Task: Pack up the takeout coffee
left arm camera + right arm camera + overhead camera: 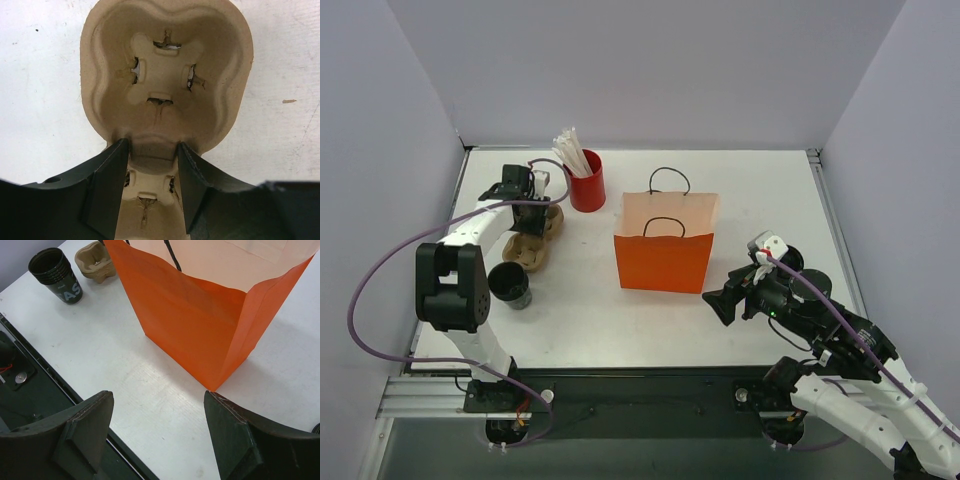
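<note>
A stack of small dark paper cups stands at the table's left, also seen in the right wrist view [56, 274]. Just behind it lies a brown pulp cup carrier [532, 245], both wells empty [165, 75]. My left gripper [540, 212] straddles the carrier's narrow waist [152, 150], its fingers closing on both sides. The orange paper bag [663, 260] stands open in the middle [200, 315]. My right gripper [718, 305] hovers open to the bag's right, nothing between its fingers [159, 402].
A red cup [586, 182] of white sticks stands at the back, just right of the left gripper. The bag's black handles rise above its rim. The table's dark front rail [30, 375] shows at the lower left of the right wrist view.
</note>
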Robot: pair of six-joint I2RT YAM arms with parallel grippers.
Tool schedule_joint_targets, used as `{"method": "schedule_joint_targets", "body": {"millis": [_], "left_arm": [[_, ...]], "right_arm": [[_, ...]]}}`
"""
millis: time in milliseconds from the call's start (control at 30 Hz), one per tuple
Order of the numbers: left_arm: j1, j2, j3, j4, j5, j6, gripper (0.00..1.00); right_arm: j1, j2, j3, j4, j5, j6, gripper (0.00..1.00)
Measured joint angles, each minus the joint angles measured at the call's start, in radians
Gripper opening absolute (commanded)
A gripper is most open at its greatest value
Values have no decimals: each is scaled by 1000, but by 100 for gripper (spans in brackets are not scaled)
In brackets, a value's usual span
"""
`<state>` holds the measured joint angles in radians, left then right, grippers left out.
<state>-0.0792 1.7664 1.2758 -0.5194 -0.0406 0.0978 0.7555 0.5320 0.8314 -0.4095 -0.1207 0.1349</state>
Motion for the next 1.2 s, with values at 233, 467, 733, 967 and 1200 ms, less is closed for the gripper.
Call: {"method": "schedule_joint_targets", "body": {"millis": [233,467,733,967,1200], "left_arm": [[0,3,0,0,1,-3,45],[0,3,8,-9,11,-3,40],[0,1,53,-50,20,-10,39],[0,-7,53,-68,19,-16,39],[0,-39,77,-110,19,-33,39]], "right_arm": [[0,0,0,0,-1,-1,74],[0,0,0,0,-3,-1,74],[0,0,-3,0,-18,-1,74],[1,0,-5,0,-19,-1,74],[5,0,-5,0,-27,-1,74]]}}
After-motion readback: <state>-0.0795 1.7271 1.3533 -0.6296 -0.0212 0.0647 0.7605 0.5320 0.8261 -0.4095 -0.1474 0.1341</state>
